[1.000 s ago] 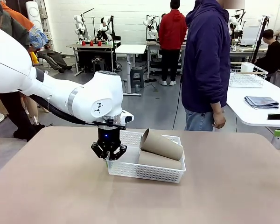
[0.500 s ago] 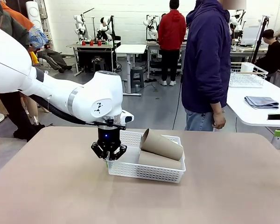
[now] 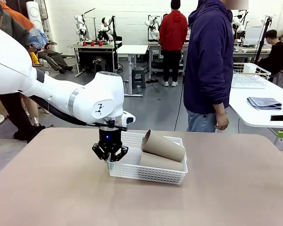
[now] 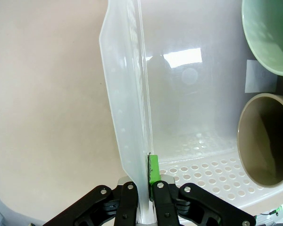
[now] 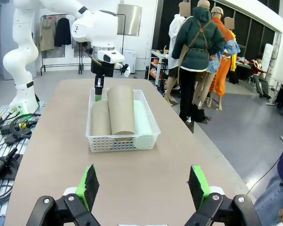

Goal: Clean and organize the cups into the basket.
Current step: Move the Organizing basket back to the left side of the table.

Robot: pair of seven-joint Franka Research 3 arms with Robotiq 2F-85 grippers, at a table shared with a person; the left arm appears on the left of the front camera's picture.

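Observation:
The white mesh basket [image 3: 132, 170] stands mid-table with two tan cups lying in it: one cup [image 3: 163, 145] rests tilted on top of the other cup [image 3: 161, 161]. My left gripper [image 3: 110, 157] points down at the basket's left end and is shut on its wall. In the left wrist view the left gripper [image 4: 146, 178] pinches the basket's rim [image 4: 125, 94]; the open mouths of a cup [image 4: 266, 139] and a green-lined cup [image 4: 269, 33] show at the right. My right gripper [image 5: 144, 183] hangs open and bare, well short of the basket [image 5: 122, 142].
A person in a navy hoodie [image 3: 210, 66] stands at the far edge, hands down. A side table at the right carries a wire rack [image 3: 247, 75] and a folded cloth [image 3: 264, 102]. Bare tabletop lies all around the basket.

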